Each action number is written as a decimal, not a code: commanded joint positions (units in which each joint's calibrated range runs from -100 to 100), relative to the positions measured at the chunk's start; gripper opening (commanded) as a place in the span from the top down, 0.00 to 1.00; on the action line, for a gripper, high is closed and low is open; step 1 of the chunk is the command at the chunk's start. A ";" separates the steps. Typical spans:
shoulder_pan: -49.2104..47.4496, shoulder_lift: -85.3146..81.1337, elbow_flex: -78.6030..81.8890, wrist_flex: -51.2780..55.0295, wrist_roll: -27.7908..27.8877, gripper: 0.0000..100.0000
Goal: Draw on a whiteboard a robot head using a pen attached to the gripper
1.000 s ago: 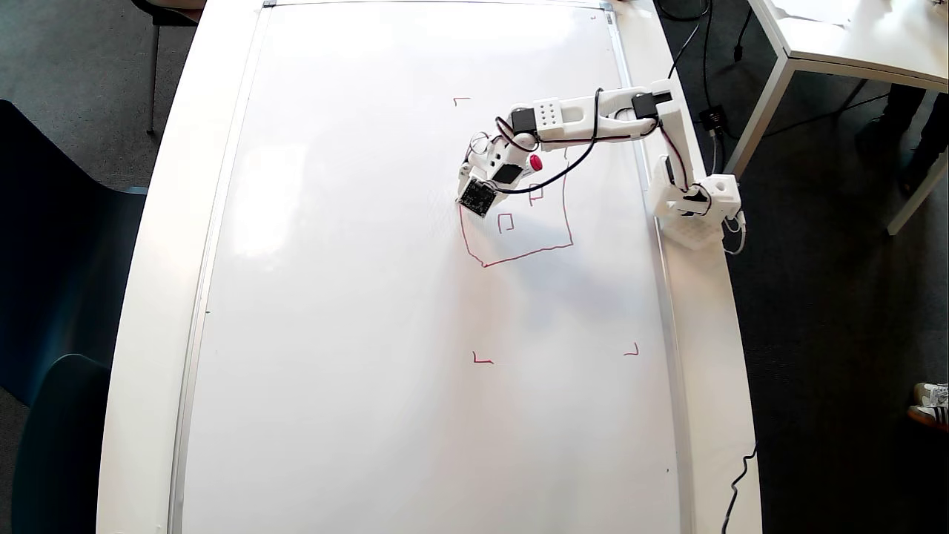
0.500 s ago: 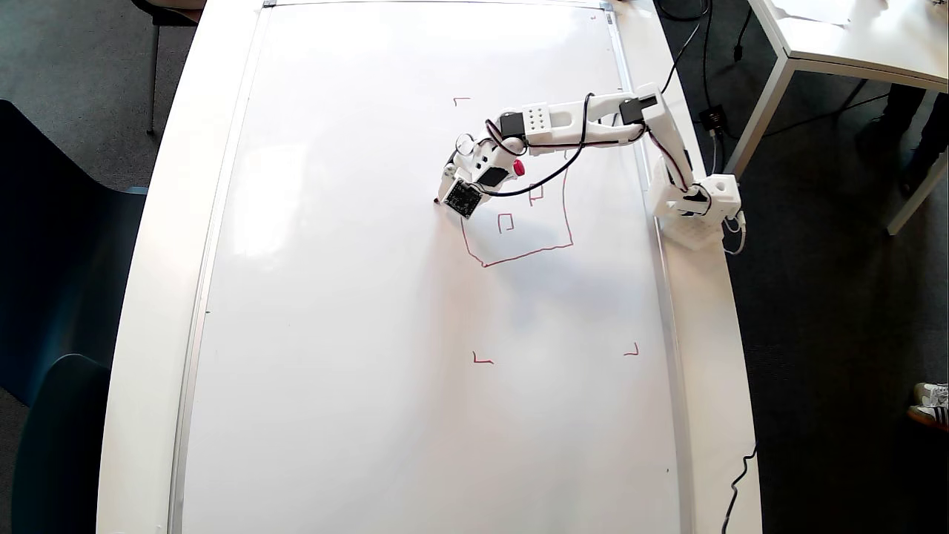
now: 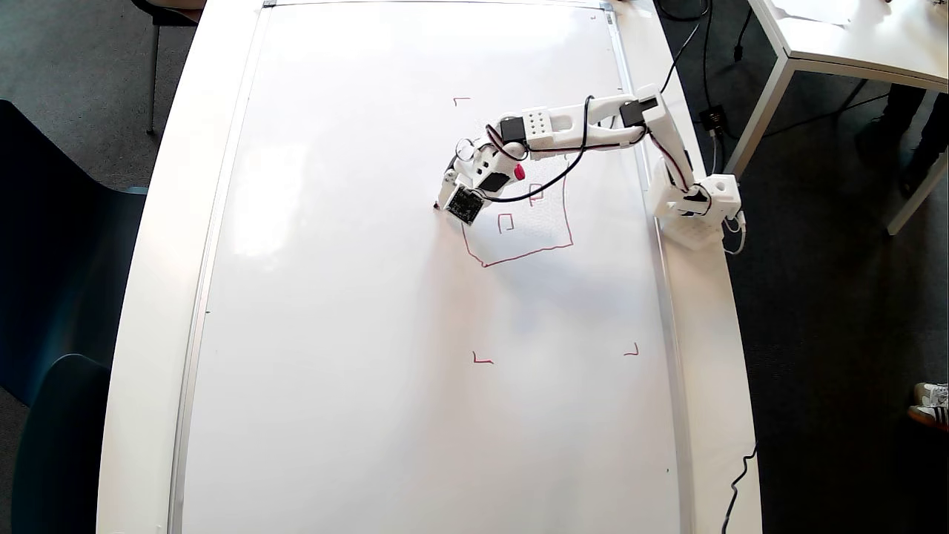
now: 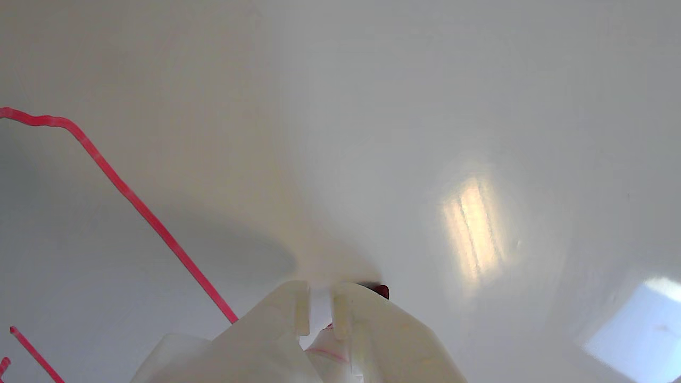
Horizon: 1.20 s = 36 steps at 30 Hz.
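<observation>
Two pale plastic fingers (image 4: pixel 290 311) low in the wrist view, almost together, only a narrow slot between them; gripper (image 4: pixel 318 303) clamped on the pen (image 4: pixel 379 290), of which just a dark red tip shows beside the right finger, right at the glossy surface; contact itself not clear. Same gripper (image 3: pixel 447 199) in the overhead view, angled down to the left, with the small black square board (image 3: pixel 465 205) on its lower side and the pen's red cap (image 3: pixel 520 172) sticking up behind it. Just beyond, in the wrist view, a long red stroke of the robot head (image 4: pixel 154 223) running from lower centre up to the left, then bending. From above, the robot head (image 3: pixel 534 248) just right of and below the gripper: wobbly outline, two small squares visible inside, its upper part hidden under the arm. Farther out, the whiteboard (image 3: pixel 371 334) filling most of the table (image 3: pixel 148 297), with small red corner marks (image 3: pixel 483 360) below and above the drawing. White boxy arm base (image 3: pixel 700 200) at the board's right edge. Dark floor beyond.
</observation>
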State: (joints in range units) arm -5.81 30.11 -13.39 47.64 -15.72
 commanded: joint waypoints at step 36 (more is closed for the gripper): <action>1.57 0.12 -0.64 -5.58 0.22 0.99</action>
State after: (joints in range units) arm -5.81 30.54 -13.39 42.65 -15.72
